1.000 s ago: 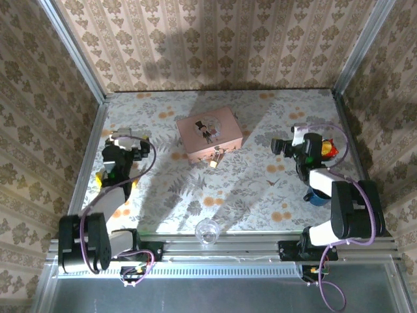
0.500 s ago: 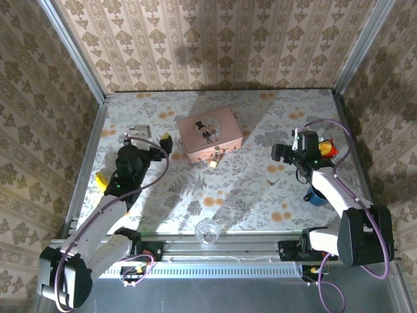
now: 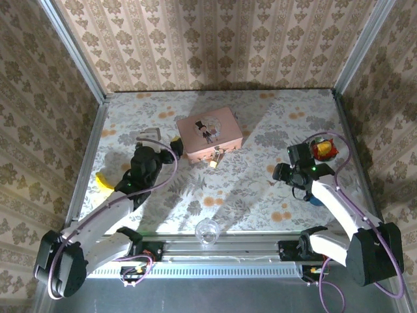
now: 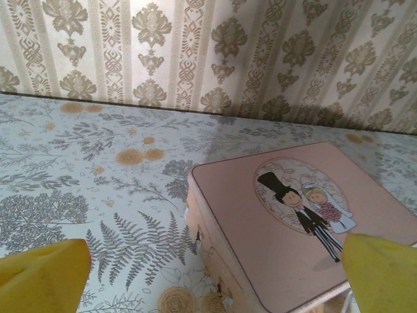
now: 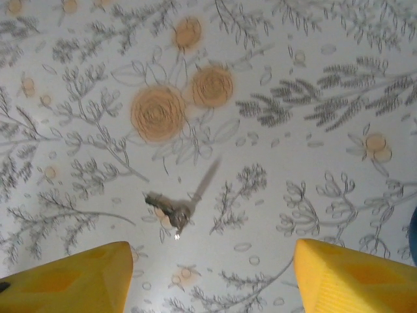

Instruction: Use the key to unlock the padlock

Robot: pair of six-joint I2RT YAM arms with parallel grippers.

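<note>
The small brass padlock (image 3: 214, 161) hangs at the front of the pink box (image 3: 208, 133). The thin dark key (image 3: 272, 182) lies flat on the flowered table to the right of the box. In the right wrist view the key (image 5: 180, 206) is blurred and sits just ahead of my yellow fingertips (image 5: 66, 276), left of centre. My right gripper (image 3: 281, 174) (image 5: 212, 280) hovers over it, open with nothing between the jaws. My left gripper (image 3: 164, 141) (image 4: 215, 274) is open beside the left end of the pink box (image 4: 293, 222), whose lid shows a top-hatted figure.
A yellow object (image 3: 103, 182) lies near the left wall. A clear glass (image 3: 207, 231) stands at the near edge. A red and yellow item (image 3: 322, 149) and a blue cup (image 3: 315, 199) sit at the right, close to my right arm. Papered walls enclose three sides.
My left arm has stretched forward and right, up to the pink box. My right gripper has swung back toward the near side and now sits over the key.
</note>
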